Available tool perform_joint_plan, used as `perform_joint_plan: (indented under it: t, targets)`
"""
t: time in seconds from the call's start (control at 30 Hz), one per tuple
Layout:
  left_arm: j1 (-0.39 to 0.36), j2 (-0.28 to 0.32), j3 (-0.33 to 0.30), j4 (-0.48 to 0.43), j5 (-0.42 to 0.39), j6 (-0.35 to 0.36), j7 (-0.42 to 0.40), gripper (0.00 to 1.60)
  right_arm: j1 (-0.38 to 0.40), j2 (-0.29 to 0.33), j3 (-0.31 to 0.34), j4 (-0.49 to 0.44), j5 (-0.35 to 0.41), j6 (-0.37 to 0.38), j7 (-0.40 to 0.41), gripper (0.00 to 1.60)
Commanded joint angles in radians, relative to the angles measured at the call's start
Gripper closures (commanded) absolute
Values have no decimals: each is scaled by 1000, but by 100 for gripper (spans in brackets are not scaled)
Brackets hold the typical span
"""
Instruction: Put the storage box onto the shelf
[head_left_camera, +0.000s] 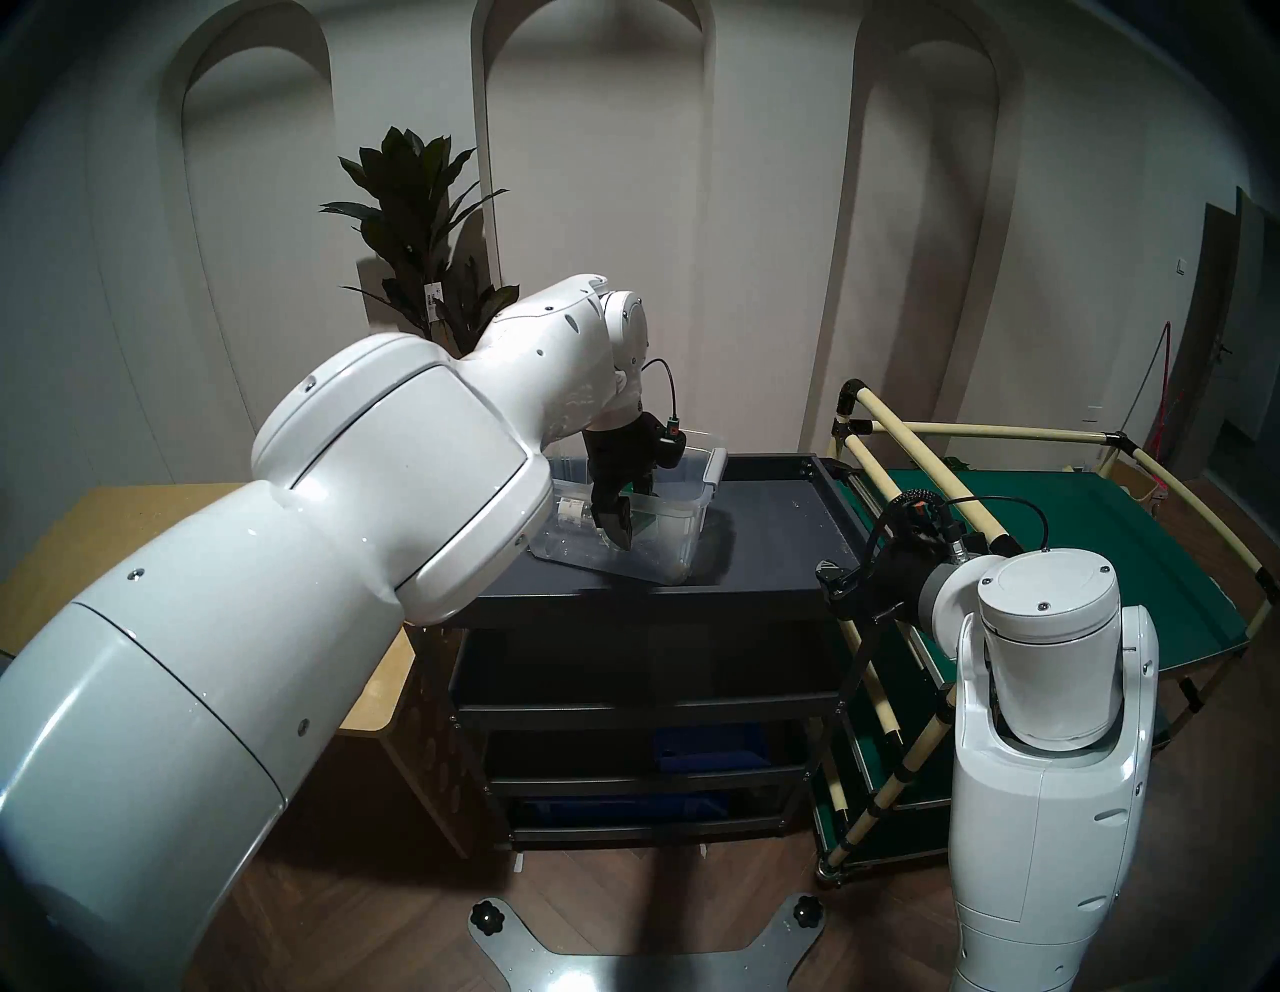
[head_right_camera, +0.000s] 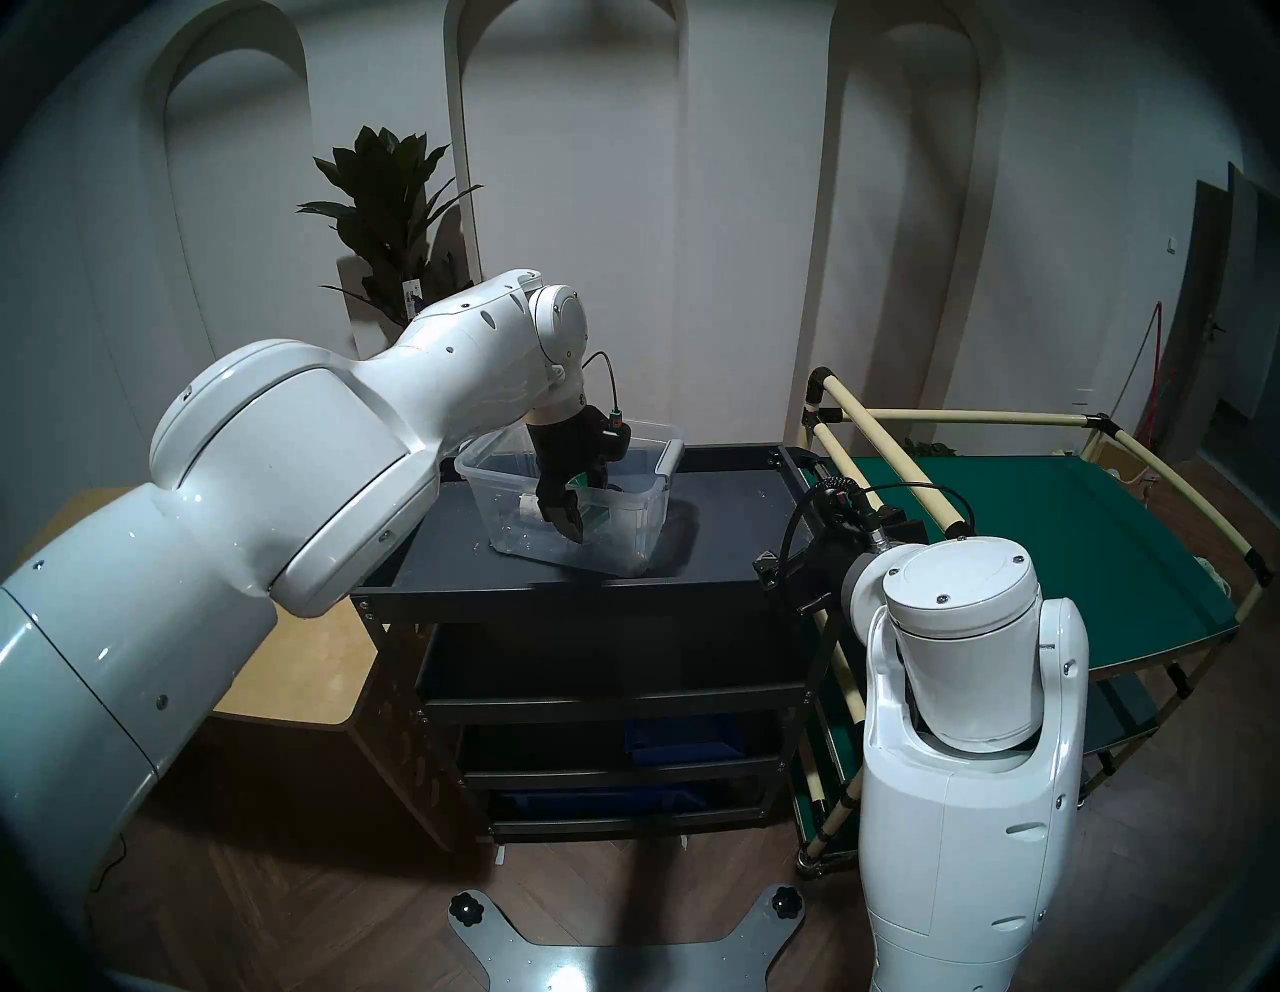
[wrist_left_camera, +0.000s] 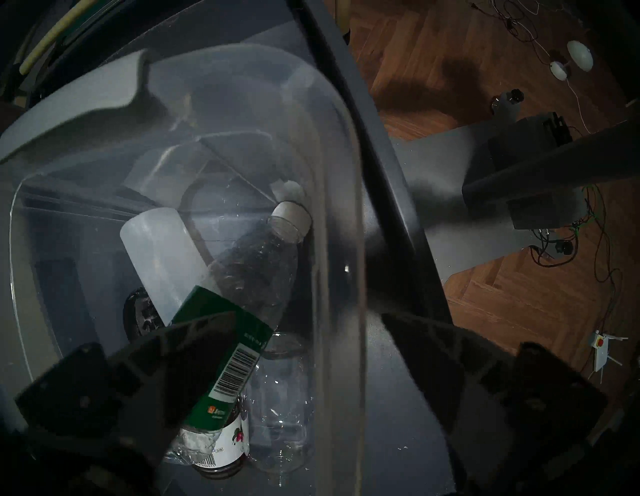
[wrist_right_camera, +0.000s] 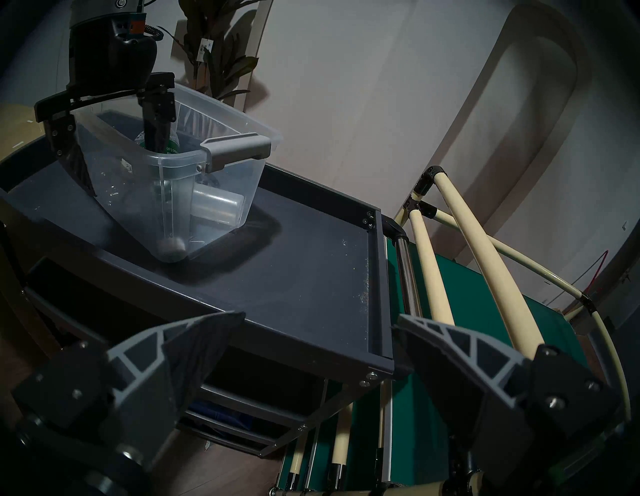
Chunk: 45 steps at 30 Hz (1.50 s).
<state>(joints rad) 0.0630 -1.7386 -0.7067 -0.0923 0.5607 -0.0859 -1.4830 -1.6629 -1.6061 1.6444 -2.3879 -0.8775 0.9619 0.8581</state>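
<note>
The clear storage box (head_left_camera: 672, 533) sits on the left part of the black shelf's top tray (head_left_camera: 762, 526); it also shows in the right wrist view (wrist_right_camera: 138, 194). A grey clip handle (wrist_right_camera: 239, 152) is at its right end. Inside lie a green-labelled clear bottle (wrist_left_camera: 242, 270) and a white cylinder (wrist_left_camera: 162, 249). My left gripper (head_left_camera: 623, 512) is open and straddles the box's near long wall (wrist_left_camera: 343, 207), with one finger inside and one outside. My right gripper (wrist_right_camera: 318, 318) is open and empty, off the shelf's front right corner (wrist_right_camera: 377, 360).
A green-decked cart (head_left_camera: 1108, 540) with cream tubes stands tight against the shelf's right side. A light wooden table (head_left_camera: 104, 526) is at the left and a potted plant (head_left_camera: 415, 242) behind it. Dark blue bins (head_left_camera: 699, 748) sit on the lower tiers.
</note>
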Motion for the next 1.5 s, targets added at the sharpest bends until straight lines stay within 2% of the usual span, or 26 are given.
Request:
perform_joint_plan:
  t: [0.0, 0.2, 0.27, 0.47, 0.73, 1.1, 1.17, 1.2, 1.3, 1.33, 1.4, 1.43, 1.47]
  targets:
    - [-50, 2, 6, -8, -6, -4, -1, 0, 0, 1, -2, -21, -1, -2, -1, 0]
    - [-74, 6, 17, -8, -13, -9, -1, 3, 0, 1, -2, -21, -3, -2, -1, 0]
    - [-90, 8, 16, -8, -21, -9, -1, 20, 0, 1, -2, -21, -3, -2, -1, 0]
    - [-137, 33, 14, -8, -37, -10, -1, 13, 1, 0, -3, -20, -4, -2, 0, 0]
    - [-194, 59, -11, -8, -71, -7, -1, 18, 1, 0, -3, -18, -5, -2, 0, 0]
    - [-189, 110, -60, -8, -129, 14, -1, 30, 2, 0, -3, -14, -6, -2, 0, 0]
    - [-197, 123, -85, -8, -154, 26, -1, 50, 3, 0, -3, -13, -6, -2, 0, 0]
    - [-204, 130, -98, -8, -167, 31, -1, 77, 3, 0, -3, -13, -6, -2, 0, 0]
    - [-237, 171, -149, -8, -214, 47, -1, 91, 3, 0, -3, -12, -6, -2, 0, 0]
    - [-244, 185, -158, -8, -223, 48, -1, 116, 3, 0, -3, -12, -6, -2, 0, 0]
    - [-268, 222, -195, -8, -257, 58, -1, 141, 3, 0, -3, -11, -6, -2, 0, 0]
    - [-277, 233, -211, -8, -270, 61, -1, 142, 3, 0, -3, -10, -6, -2, 0, 0]
    - [-278, 237, -222, -8, -279, 59, -1, 160, 3, 0, -3, -10, -6, -2, 0, 0]
